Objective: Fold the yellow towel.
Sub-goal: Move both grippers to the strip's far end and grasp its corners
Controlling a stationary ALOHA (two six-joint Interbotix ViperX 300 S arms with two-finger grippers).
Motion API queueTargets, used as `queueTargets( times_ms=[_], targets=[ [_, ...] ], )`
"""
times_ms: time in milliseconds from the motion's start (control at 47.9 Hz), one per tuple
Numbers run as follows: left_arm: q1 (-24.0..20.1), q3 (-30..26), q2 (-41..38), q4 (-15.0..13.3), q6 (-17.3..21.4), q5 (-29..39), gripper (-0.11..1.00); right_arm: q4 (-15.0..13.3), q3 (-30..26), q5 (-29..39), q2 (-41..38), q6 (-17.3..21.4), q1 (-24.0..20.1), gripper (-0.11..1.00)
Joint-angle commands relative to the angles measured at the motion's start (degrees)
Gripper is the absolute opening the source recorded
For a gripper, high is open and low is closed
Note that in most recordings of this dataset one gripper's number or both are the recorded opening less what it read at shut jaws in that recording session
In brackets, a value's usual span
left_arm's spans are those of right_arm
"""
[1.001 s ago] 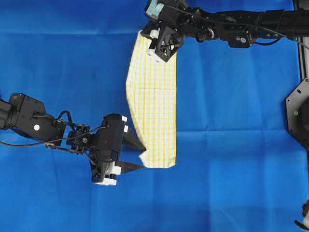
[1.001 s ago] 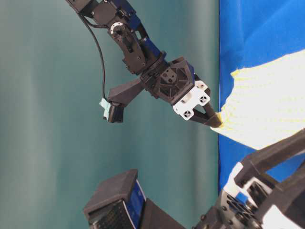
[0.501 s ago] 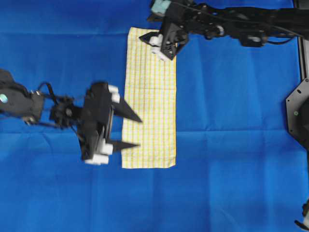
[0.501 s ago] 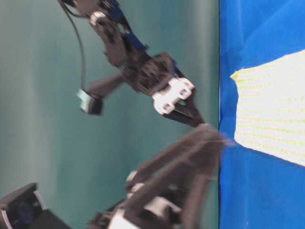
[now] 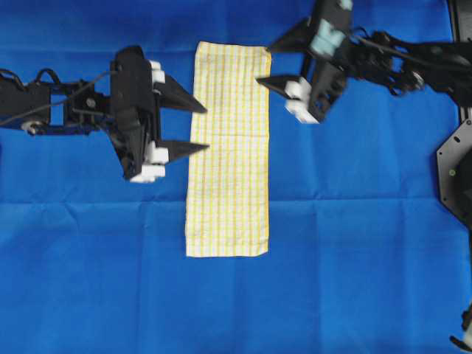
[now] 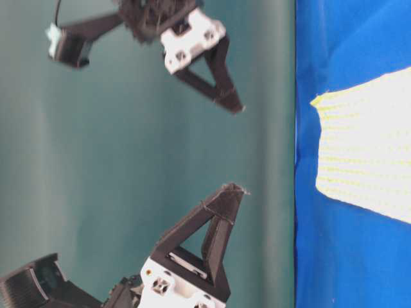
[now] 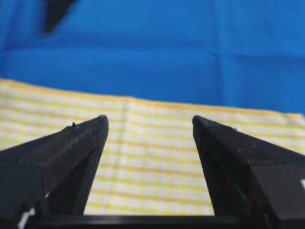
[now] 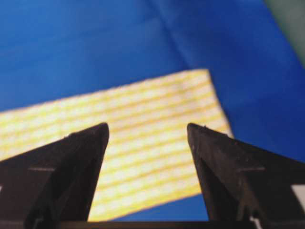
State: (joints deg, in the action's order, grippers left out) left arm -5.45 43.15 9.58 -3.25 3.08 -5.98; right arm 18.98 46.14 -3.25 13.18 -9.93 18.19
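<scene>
The yellow towel (image 5: 227, 147) lies flat on the blue cloth as a long narrow folded strip, cream with yellow checks. It also shows in the table-level view (image 6: 366, 154), the left wrist view (image 7: 157, 157) and the right wrist view (image 8: 143, 129). My left gripper (image 5: 203, 130) is open and empty, raised beside the strip's left edge with its fingertips over that edge. My right gripper (image 5: 264, 64) is open and empty, raised beside the strip's upper right corner. In the table-level view both grippers hang well above the surface, the left (image 6: 234, 192) and the right (image 6: 234, 106).
A large plain blue cloth (image 5: 354, 221) covers the whole work surface, with faint creases. A black mount (image 5: 456, 173) stands at the right edge. The left arm (image 5: 44, 114) reaches in from the left, the right arm (image 5: 413, 59) from the top right.
Both grippers have let go of the towel and lifted away. The left gripper moved up along the strip's left side; the right moved off to the strip's right. The towel now lies flat.
</scene>
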Motion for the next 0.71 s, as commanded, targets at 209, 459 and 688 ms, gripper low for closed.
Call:
queueTargets(
  times_ms=[209, 459, 688],
  targets=[
    [-1.9, -0.8, 0.4, 0.2, 0.2, -0.4, 0.67, 1.1, 1.8, -2.5, 3.2, 0.0, -0.4, 0.68],
    [-9.2, -1.8, -4.5, 0.4, 0.4, -5.8, 0.72, 2.0, -1.3, -2.6, -4.0, 0.1, 5.1, 0.75],
    [-15.0, -3.3, -12.6, 0.4, 1.8, -9.8, 0.82, 3.3, -5.0, -2.5, -13.0, 0.2, 8.9, 0.76]
  ],
)
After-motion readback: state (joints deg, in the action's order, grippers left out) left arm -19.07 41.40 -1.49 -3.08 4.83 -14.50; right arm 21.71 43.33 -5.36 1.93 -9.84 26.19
